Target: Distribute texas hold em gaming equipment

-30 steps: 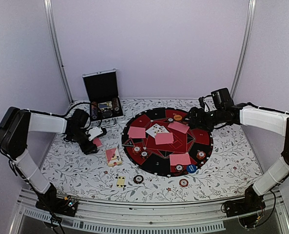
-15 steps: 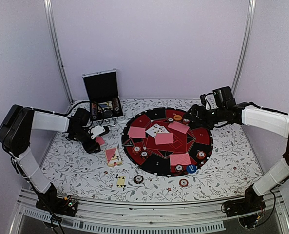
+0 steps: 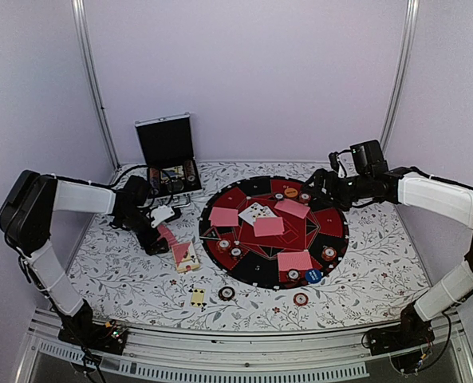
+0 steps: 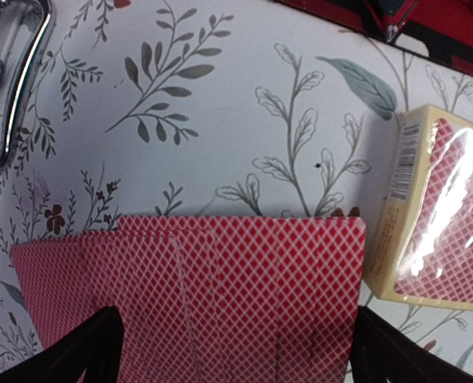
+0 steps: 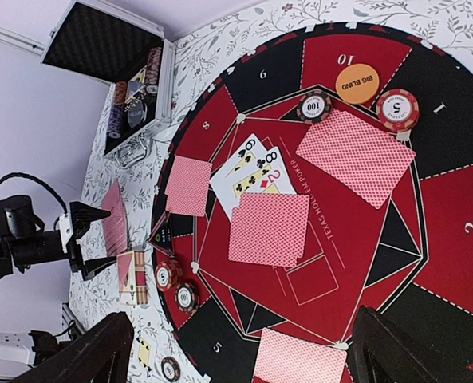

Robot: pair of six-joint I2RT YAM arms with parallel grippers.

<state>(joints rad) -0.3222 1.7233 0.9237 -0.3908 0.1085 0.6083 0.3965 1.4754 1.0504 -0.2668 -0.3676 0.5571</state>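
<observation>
My left gripper (image 3: 158, 233) is open low over the floral cloth, left of the round poker mat (image 3: 336, 231). A fanned stack of pink-backed cards (image 4: 212, 295) lies between its spread fingers, beside the pink card box (image 4: 439, 207). On the mat lie several face-down pink cards (image 3: 269, 227), face-up cards (image 5: 244, 167), striped chips (image 5: 397, 110), an orange button (image 5: 356, 83) and a blue button (image 3: 313, 275). My right gripper (image 3: 316, 185) hovers open and empty over the mat's far right edge.
The open silver-edged black case (image 3: 168, 159) with chip rows stands at the back left. Two loose chips (image 3: 226, 293) (image 3: 301, 299) and a face-up card (image 3: 197, 298) lie on the cloth in front of the mat. Frame posts rise at both back corners.
My left gripper has opened and let go of the pink cards, after shifting slightly right toward the card box. The right arm has stayed basically in place.
</observation>
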